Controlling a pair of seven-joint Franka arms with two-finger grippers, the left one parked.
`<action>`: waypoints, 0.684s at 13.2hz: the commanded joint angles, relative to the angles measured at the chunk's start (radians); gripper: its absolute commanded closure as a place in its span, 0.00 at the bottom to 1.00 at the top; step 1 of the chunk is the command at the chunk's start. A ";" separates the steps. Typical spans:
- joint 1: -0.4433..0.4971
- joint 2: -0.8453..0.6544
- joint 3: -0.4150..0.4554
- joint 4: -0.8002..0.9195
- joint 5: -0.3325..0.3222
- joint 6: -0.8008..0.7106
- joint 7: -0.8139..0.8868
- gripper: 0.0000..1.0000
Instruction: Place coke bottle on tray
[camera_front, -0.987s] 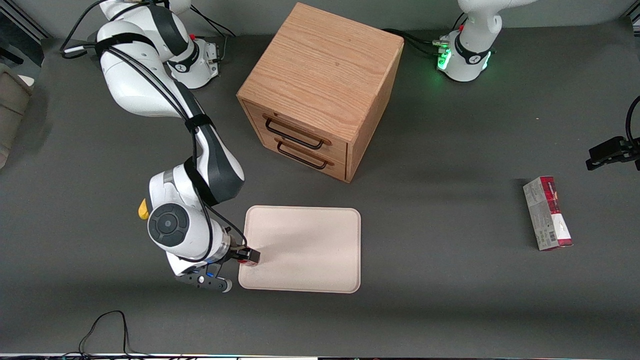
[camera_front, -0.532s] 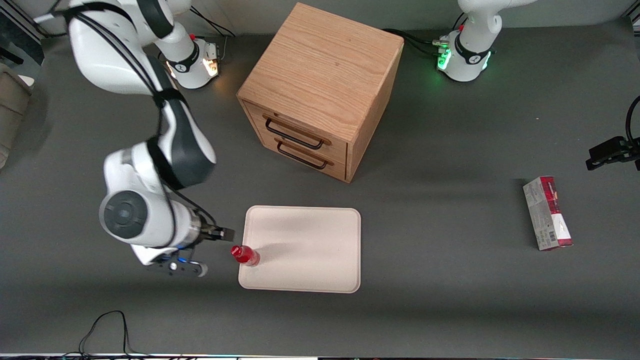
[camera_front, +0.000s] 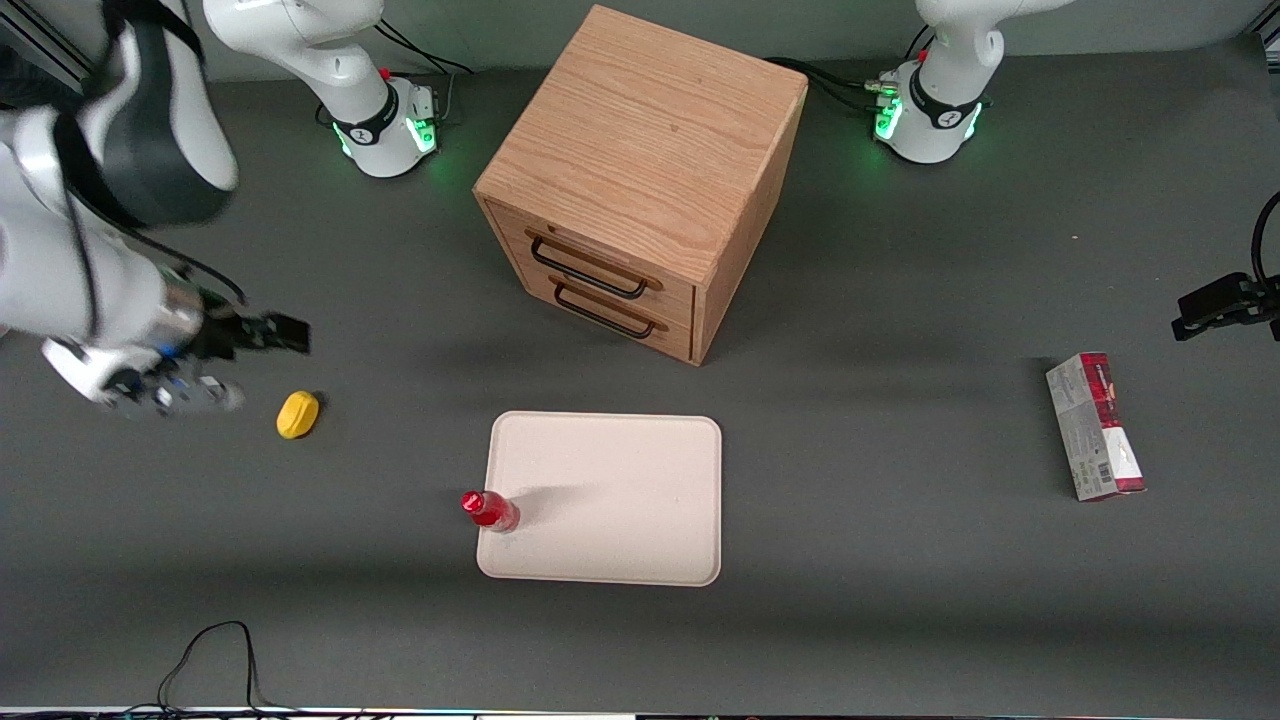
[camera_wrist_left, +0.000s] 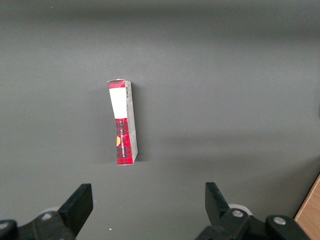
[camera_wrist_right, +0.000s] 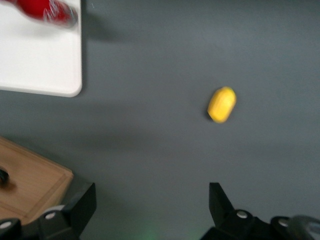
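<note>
The small red coke bottle (camera_front: 489, 510) stands upright on the cream-beige tray (camera_front: 620, 500), at the tray's edge nearest the working arm's end; it also shows in the right wrist view (camera_wrist_right: 47, 11) on the tray (camera_wrist_right: 35, 65). My right gripper (camera_front: 285, 335) is open and empty, raised well away from the tray toward the working arm's end of the table, above and a little farther from the front camera than the yellow lump (camera_front: 297, 414). In the right wrist view the gripper (camera_wrist_right: 150, 210) has its jaws wide apart over bare table.
A wooden drawer cabinet (camera_front: 640, 180) stands farther from the front camera than the tray; its corner shows in the right wrist view (camera_wrist_right: 30, 185). The yellow lump (camera_wrist_right: 221, 104) lies on the table. A red-and-grey carton (camera_front: 1095, 427) lies toward the parked arm's end, also in the left wrist view (camera_wrist_left: 123, 122).
The gripper let go of the coke bottle on the tray, then rose and swung away toward the working arm's end. The bottle stays standing at the tray's edge. The yellow lump is uncovered.
</note>
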 joint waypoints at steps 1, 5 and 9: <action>0.011 -0.239 -0.020 -0.243 -0.022 0.056 -0.043 0.00; -0.058 -0.269 0.032 -0.210 -0.030 0.030 -0.037 0.00; -0.068 -0.148 0.043 -0.048 -0.014 -0.033 -0.028 0.00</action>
